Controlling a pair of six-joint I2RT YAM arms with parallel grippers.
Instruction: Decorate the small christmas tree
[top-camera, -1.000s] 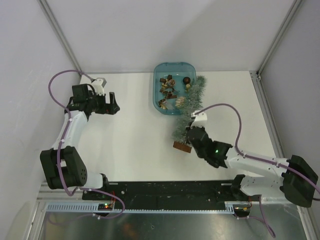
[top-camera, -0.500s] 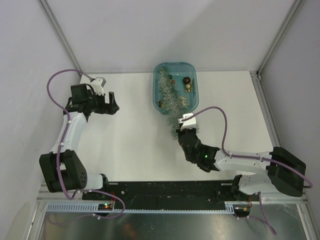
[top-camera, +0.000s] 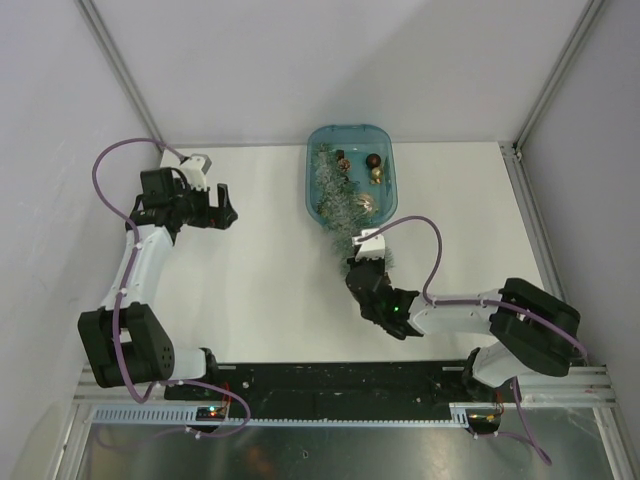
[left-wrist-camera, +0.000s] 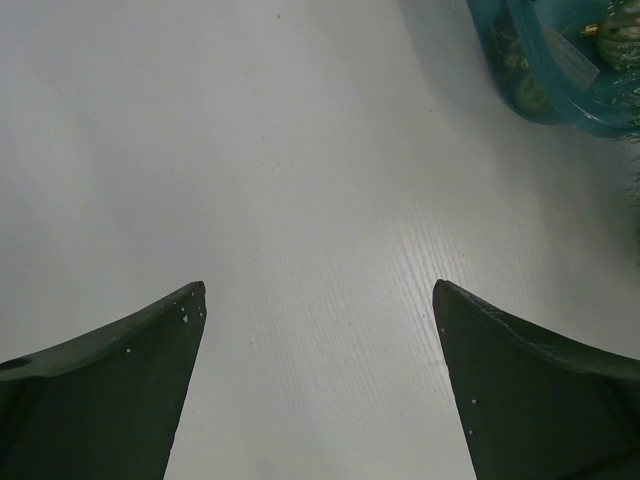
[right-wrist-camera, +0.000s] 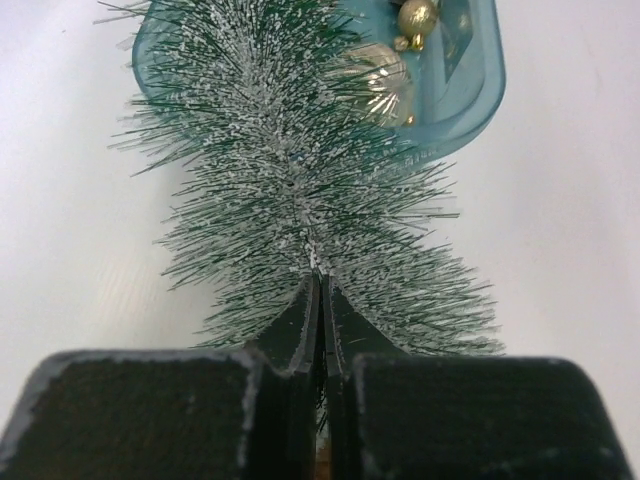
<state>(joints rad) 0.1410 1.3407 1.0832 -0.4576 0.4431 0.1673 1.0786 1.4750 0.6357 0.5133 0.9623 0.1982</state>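
Observation:
The small christmas tree (top-camera: 338, 205), a frosted-green bottle-brush cone, lies tilted with its tip over the blue tray (top-camera: 388, 195). My right gripper (top-camera: 357, 262) is shut on the tree's stem near its base. In the right wrist view the tree (right-wrist-camera: 290, 190) stretches away from my closed right gripper (right-wrist-camera: 321, 285) toward the tray (right-wrist-camera: 470, 105). Its wooden base is hidden under the gripper. Gold and brown ornaments (top-camera: 373, 167) lie in the tray. My left gripper (top-camera: 225, 206) is open and empty at the far left, over bare table (left-wrist-camera: 320, 290).
A gold ball ornament (right-wrist-camera: 378, 78) and a smaller one (right-wrist-camera: 416, 20) sit in the tray just right of the tree. The tray's corner (left-wrist-camera: 560, 75) shows at the top right of the left wrist view. White walls enclose the table on three sides.
My right gripper has swung the tree leftward; the tip moved from the tray's right side to lie over the tray. The left arm has barely moved.

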